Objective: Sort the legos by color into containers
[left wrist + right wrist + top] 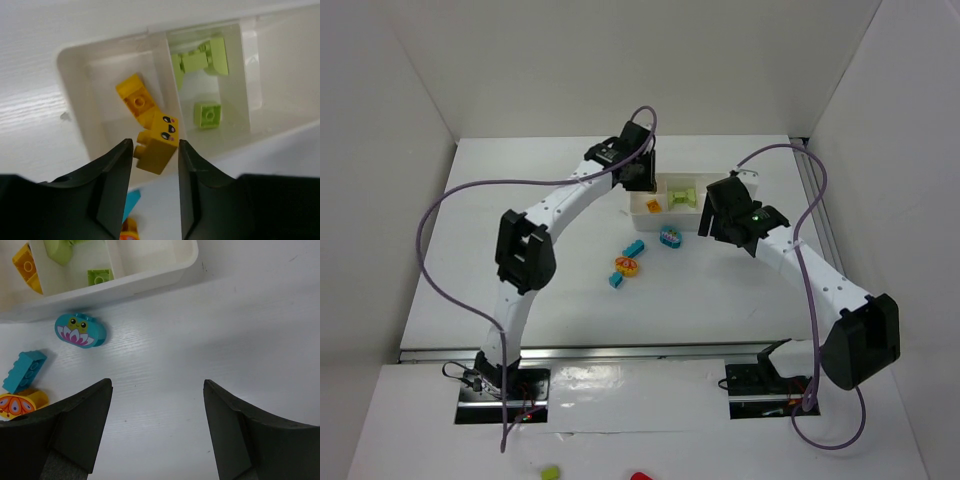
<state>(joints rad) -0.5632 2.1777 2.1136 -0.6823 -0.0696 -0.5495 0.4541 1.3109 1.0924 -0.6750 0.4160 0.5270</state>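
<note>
The left arm (560, 205) reaches from its base toward 1 o'clock. The left fingers (115, 175) are opening around a yellow face brick (159, 145) over the left compartment of the tray (72, 95). The right arm (800, 265) bends toward 11 o'clock, and the right fingers (80, 420) are spread wide over bare tabletop (165, 365).

One orange-yellow brick (136, 97) lies in the left compartment. The lime green pieces (206, 114) in the middle compartment number at least two.

At 6 o'clock of the tray, four pieces lie loose:
- a teal oval brick (80, 330) just beside the tray's front wall
- a blue brick (24, 371)
- an orange printed brick (20, 404)
- a small blue brick (616, 281)

White tabletop lies open at 3 o'clock of them.
</note>
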